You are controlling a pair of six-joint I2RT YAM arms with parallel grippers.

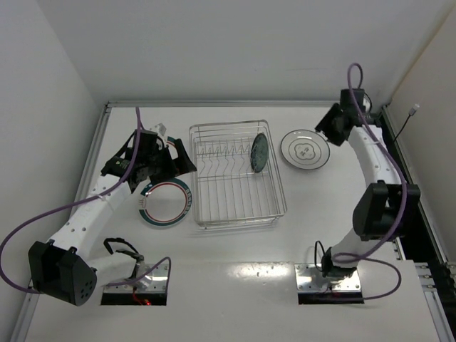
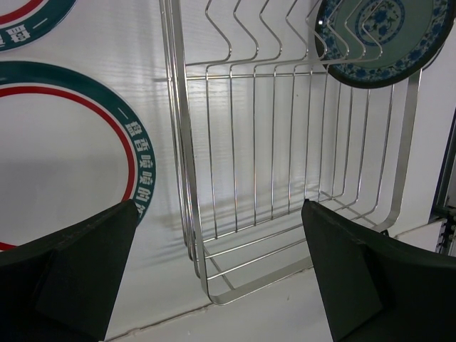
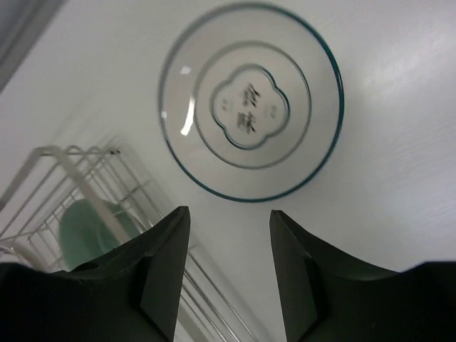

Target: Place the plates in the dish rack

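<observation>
Wire dish rack [image 1: 236, 178] in the middle of the white desk [image 1: 235, 285], its long side running away from the arm bases. At its far right corner the dark teal plate [image 1: 258, 152] stands on edge among the upright tines [image 1: 222, 149]. The left wrist view shows that plate's patterned face [image 2: 388, 35] behind the wire loops [image 2: 242, 28], with the rack's floor and near wall [image 2: 285, 178] spread out below it.

The white plate [image 1: 305, 149] with black centre marks lies flat on the desk just to the right of the rack, clear of the wire. The right hand [image 1: 328, 125] hangs above its far right edge. In the wrist view this hand [image 3: 229, 242] has its fingers [image 3: 167, 271] partly apart with only bare desk between them, and it holds nothing. The white plate [image 3: 249, 100] shows whole beyond the fingertips, and the rack corner [image 3: 71, 185] with the teal plate shows at lower left.

A banded plate [image 1: 165, 203] with a teal-and-red rim lies flat just beside the rack's left wall. The left hand [image 1: 174, 158] hovers over its far edge, angled toward the rack. Its wrist view shows the hand [image 2: 219, 235] spread wide and empty, the banded plate [image 2: 64, 164] to the left. A second banded plate [image 2: 28, 21] shows at the top left corner, lying apart from the first; the hand hides it in the top view
</observation>
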